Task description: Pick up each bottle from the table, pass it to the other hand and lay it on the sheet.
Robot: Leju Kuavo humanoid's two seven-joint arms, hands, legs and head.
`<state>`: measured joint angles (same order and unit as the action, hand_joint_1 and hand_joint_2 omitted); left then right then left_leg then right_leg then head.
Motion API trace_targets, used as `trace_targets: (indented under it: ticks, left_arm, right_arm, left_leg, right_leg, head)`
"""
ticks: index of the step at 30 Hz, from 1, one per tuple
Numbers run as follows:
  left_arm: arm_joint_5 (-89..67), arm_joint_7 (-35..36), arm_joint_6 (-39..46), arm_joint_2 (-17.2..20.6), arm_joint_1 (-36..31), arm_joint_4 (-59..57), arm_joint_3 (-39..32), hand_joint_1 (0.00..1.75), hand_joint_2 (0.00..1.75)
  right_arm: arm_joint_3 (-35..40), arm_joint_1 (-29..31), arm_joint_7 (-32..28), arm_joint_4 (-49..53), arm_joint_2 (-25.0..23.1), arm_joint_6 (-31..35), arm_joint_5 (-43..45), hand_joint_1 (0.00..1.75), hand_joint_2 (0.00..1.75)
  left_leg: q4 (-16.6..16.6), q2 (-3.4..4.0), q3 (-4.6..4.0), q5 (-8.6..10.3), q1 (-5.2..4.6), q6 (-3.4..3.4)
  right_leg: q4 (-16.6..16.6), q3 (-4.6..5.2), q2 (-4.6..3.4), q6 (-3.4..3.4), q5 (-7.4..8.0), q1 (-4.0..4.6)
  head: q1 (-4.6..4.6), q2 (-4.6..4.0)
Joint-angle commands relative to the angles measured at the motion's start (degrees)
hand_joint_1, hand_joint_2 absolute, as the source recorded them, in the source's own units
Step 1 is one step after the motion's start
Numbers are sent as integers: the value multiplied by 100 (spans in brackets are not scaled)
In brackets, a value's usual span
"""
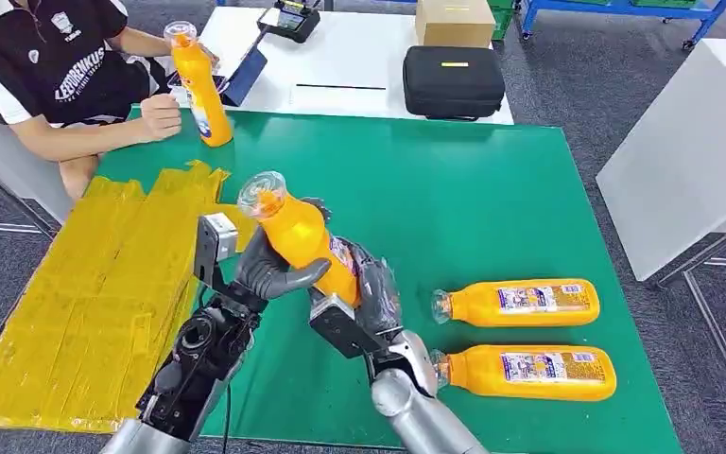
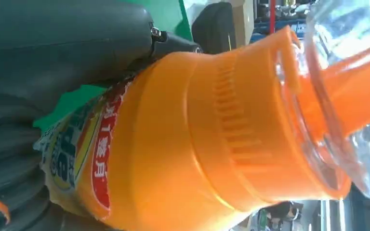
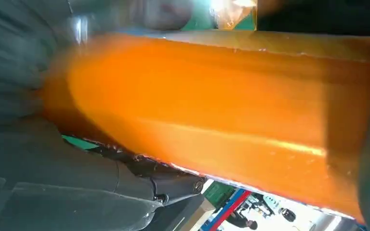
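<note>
Above the green table [image 1: 492,189], an orange bottle [image 1: 304,236] is gripped by both hands for the handover, left hand [image 1: 269,270] wrapped at its 9 o'clock, right hand [image 1: 371,288] at its 4 o'clock, the yellow sheet [image 1: 95,293] waiting at 9 o'clock.

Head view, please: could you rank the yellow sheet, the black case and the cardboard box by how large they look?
Largest to smallest:
1. yellow sheet
2. black case
3. cardboard box, though it is cut off by the picture's edge and sits farther away, so its true size is unsure.
</note>
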<state>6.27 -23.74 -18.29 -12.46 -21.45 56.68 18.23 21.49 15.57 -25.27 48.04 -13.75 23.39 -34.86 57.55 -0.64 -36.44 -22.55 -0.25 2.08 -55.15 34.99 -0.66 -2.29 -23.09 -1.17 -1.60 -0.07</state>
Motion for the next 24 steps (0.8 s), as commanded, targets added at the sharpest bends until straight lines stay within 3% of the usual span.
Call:
trace_targets:
  ticks: [1, 13, 14, 15, 16, 22, 24]
  left_arm:
    - [-86, -138, -3, 51, -64, -471, 179, 175, 175]
    - [-98, -171, -81, -32, -187, -644, 167, 175, 175]
    - [-40, -355, -100, 30, -377, -928, 52, 175, 175]
    - [-39, -380, -92, 44, -381, -932, 31, 175, 175]
    - [-47, -405, -80, 60, -389, -937, 5, 175, 175]
    - [-190, -495, 124, 90, -384, -813, -129, 175, 175]
    - [-595, -604, 802, 133, -370, -633, -264, 175, 175]
  right_arm:
    - [206, -114, -166, -257, 72, 104, 33, 175, 175]
    - [93, -158, -312, -275, 151, 332, 190, 175, 175]
    - [36, -218, -523, -228, 235, 575, 377, 148, 175]
    - [7, -226, -549, -194, 229, 632, 403, 40, 175]
    - [-3, -221, -561, -173, 229, 648, 423, 0, 175]
    - [-77, -281, -606, 90, 242, 663, 637, 0, 175]
    - [-161, -396, -673, 430, 276, 695, 845, 0, 175]
  left_leg:
    - [-6, 0, 43, -18, 4, -13]
    - [-3, 0, 16, -7, 2, -8]
    - [-3, -5, 35, -15, 4, -13]
    - [-4, -9, 35, -15, 5, -13]
    - [-4, -3, 35, -15, 4, -13]
    - [-2, 2, 25, -12, 3, -12]
    - [0, 5, 26, -14, 4, -13]
  right_leg:
    - [7, -44, 10, 13, -19, 6]
    - [4, -16, 6, 8, -7, 3]
    - [4, -37, 15, 13, -17, 6]
    - [5, -39, 19, 13, -18, 7]
    - [5, -36, 13, 13, -16, 6]
    - [2, -25, 8, 11, -12, 5]
    - [1, -25, 5, 12, -13, 6]
  head:
    - [0, 0]
    - [0, 0]
    - [0, 0]
    - [2, 0]
    - [-2, 0]
    - [0, 0]
    - [2, 0]
